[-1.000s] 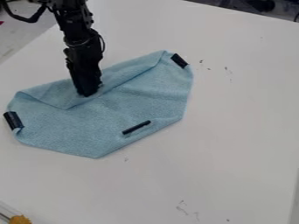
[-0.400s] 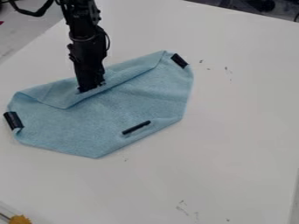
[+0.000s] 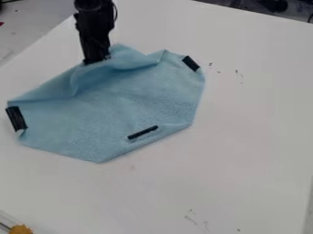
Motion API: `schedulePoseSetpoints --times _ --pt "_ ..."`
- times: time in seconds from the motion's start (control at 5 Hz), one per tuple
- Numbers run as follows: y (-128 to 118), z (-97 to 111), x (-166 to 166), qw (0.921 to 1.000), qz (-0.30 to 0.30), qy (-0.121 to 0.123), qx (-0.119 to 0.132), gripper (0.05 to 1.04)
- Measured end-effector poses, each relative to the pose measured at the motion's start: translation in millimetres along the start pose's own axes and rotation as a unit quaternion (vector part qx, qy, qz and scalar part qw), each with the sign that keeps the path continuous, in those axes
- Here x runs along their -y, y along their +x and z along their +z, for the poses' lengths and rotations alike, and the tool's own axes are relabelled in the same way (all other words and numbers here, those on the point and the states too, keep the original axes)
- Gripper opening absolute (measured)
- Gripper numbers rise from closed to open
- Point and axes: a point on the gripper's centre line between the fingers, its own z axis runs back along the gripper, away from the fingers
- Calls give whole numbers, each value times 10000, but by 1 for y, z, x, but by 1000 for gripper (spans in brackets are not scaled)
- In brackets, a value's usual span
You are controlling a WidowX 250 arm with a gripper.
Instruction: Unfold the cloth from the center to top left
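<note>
Light blue is the cloth (image 3: 116, 107), and you find it on the table (image 3: 245, 160), in the left and middle of your view. From the pincer (image 3: 96, 61), most of it lies toward the bottom of the view and to both sides; its long axis goes at a slant, from lower left to upper right. The pincer is thus at the upper edge, somewhat left of the middle. It seems closed, with this edge nipped in its tip, because the cloth rises there in soft folds. You see a black left strip (image 3: 16, 118), a right strip (image 3: 191, 63) and a thin bar (image 3: 142, 132) near the lower edge. Probably you should draw the held edge toward the top left, gently, so that the far end does not slide.
</note>
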Motion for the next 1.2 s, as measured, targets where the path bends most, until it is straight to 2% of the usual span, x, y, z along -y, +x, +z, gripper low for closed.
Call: schedulePoseSetpoints --times 0.4,0.6,1.0,1.2 --pt "-6 -37 -54 9996 -154 -220 12 68" --pt "-6 -54 -57 9989 -210 -422 -75 67" --pt "4 -64 -66 9982 -328 -493 -20 93" --pt "8 -58 -72 9986 -356 -392 37 255"
